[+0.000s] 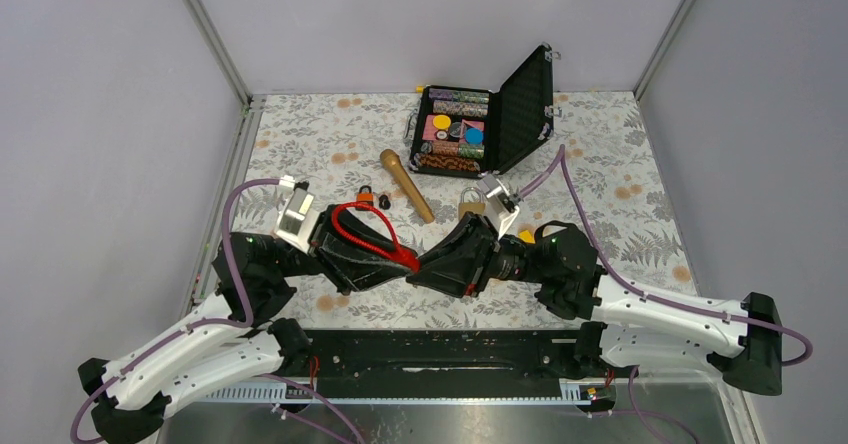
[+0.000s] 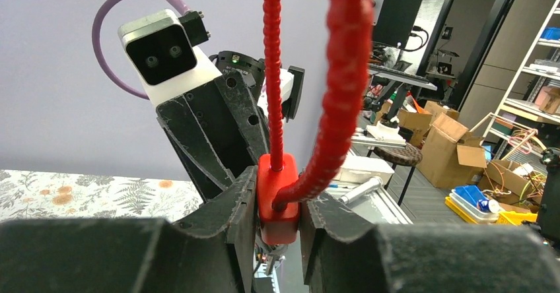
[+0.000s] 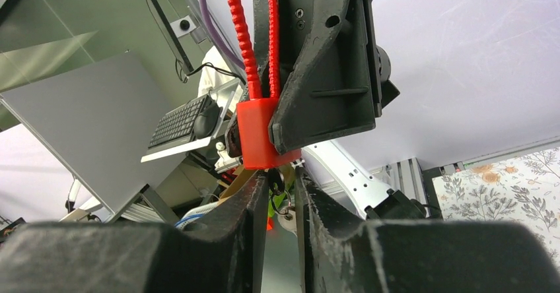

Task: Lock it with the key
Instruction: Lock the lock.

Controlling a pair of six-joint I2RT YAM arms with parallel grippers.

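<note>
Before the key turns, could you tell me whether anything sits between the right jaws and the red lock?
The key does: the right gripper has its jaws directly beneath the lock, which the left gripper holds.

There are two pincers, the left pincer (image 2: 279, 207) and the right pincer (image 3: 280, 197), with one red cable lock (image 1: 392, 247) between their tips. Beyond them lie two padlocks, one small padlock (image 1: 365, 196) past the left pincer and one brass padlock (image 1: 472, 205) past the right pincer, one wooden stick (image 1: 406, 185) between these, and one open black case (image 1: 525, 99) farthest off.
</note>
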